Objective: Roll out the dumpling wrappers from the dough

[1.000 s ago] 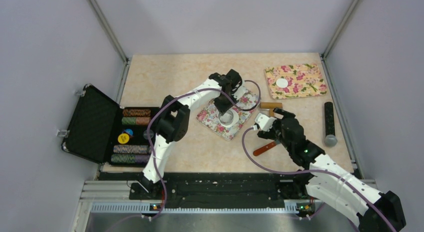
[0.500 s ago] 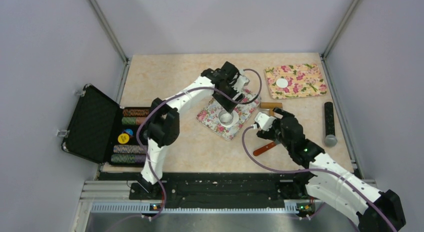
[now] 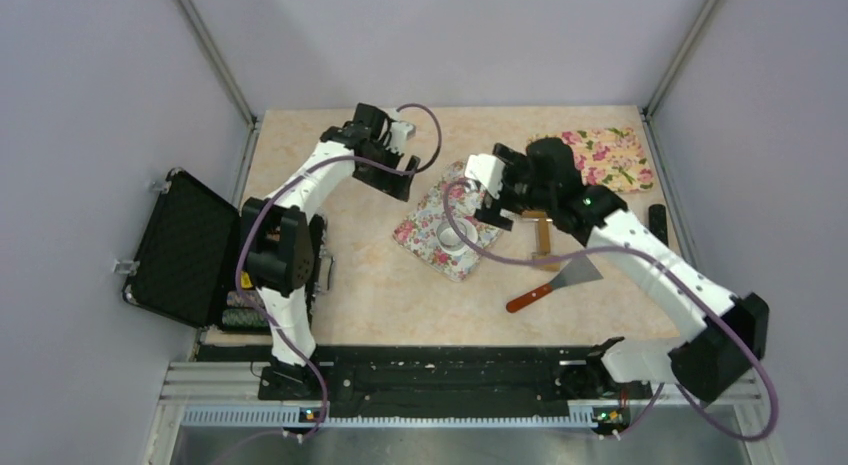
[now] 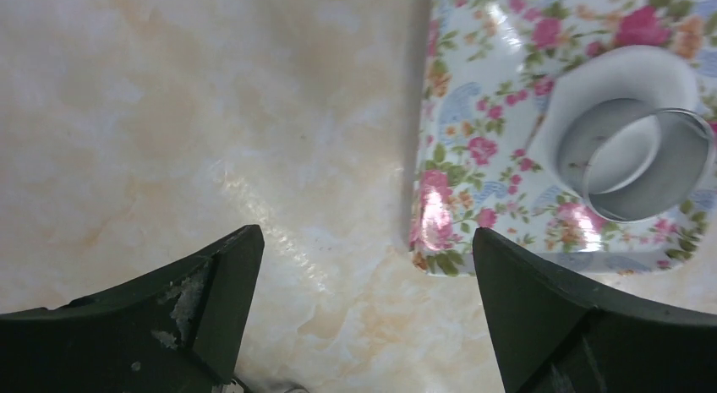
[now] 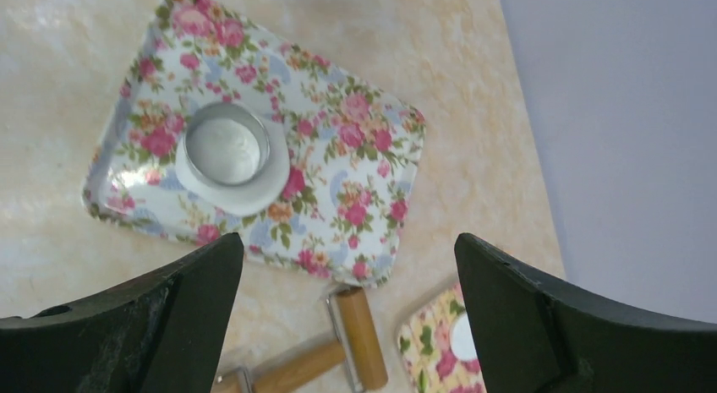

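A white floral mat lies mid-table. On it a round metal cutter stands on a flat white dumpling wrapper. Another wrapper peeks out on the yellow floral mat. No lump of dough is in view. My left gripper hangs open over bare table, left of the white mat. My right gripper is open and empty above that mat's far right corner.
A wooden roller lies between the two mats. A spatula rests nearer the front. An open black case sits at the left edge, and a black cylinder at the right edge.
My left gripper opened, let go of the metal cutter and drew back up and to the left. The right arm swung from the near right to above the white mat's far corner.
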Robot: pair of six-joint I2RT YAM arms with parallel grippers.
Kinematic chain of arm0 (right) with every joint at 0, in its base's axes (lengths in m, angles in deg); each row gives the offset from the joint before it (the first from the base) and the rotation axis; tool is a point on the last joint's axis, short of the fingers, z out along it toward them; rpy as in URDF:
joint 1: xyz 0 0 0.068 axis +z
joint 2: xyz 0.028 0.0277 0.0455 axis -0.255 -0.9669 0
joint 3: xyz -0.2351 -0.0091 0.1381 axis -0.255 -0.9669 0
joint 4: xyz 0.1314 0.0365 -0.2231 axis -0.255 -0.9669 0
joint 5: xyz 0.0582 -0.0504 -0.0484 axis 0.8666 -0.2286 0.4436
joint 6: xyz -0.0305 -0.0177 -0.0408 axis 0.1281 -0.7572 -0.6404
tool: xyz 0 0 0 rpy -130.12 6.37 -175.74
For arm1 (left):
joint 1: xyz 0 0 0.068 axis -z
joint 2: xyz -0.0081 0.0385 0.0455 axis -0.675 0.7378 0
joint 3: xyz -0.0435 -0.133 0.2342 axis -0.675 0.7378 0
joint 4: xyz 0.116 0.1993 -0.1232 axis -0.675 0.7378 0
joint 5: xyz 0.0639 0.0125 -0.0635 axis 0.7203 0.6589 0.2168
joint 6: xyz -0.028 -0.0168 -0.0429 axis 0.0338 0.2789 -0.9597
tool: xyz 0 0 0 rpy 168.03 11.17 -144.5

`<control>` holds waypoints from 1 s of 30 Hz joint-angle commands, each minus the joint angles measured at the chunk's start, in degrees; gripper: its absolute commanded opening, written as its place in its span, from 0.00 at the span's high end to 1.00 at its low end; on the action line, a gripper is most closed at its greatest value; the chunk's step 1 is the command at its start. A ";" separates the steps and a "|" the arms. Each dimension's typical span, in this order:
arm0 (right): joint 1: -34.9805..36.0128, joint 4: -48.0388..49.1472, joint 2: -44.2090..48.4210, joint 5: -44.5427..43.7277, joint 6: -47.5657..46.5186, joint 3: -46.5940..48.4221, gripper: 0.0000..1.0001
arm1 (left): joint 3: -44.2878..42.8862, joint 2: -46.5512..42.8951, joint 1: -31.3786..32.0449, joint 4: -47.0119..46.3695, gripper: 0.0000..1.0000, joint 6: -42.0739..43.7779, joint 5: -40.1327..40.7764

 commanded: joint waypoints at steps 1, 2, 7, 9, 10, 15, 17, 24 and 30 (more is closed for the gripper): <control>0.43 -6.39 -12.39 10.18 7.22 10.80 0.05 | 2.14 3.28 -1.07 -3.92 0.03 -3.67 2.47; 0.67 -6.38 -15.14 9.76 8.91 12.89 0.05 | 2.11 4.37 -1.07 -4.23 0.05 -4.53 2.70; 1.14 -4.74 -25.18 8.85 18.30 17.29 0.05 | 1.14 8.82 -1.22 -4.61 0.14 -6.61 1.64; 1.38 -2.16 -26.51 7.97 21.00 16.05 0.05 | 0.91 10.00 -1.22 -4.84 0.17 -6.90 0.30; 1.68 -0.20 -26.95 7.27 22.13 15.12 0.05 | 0.72 10.49 -1.24 -4.76 0.18 -7.09 -0.15; 3.22 4.53 -29.25 3.33 26.67 12.61 0.05 | 0.91 11.72 -1.21 -5.69 0.23 -7.77 -1.94; 3.61 4.67 -30.49 3.07 28.23 13.05 0.05 | 1.32 11.96 -1.25 -6.32 0.28 -8.00 -2.35; 6.66 5.81 -32.19 -0.11 28.65 11.61 0.03 | 2.31 13.28 -1.21 -7.78 0.45 -9.56 -2.28; 7.88 7.48 -33.58 -3.78 28.20 9.33 0.03 | 2.97 13.60 -1.14 -7.83 0.52 -9.98 -2.19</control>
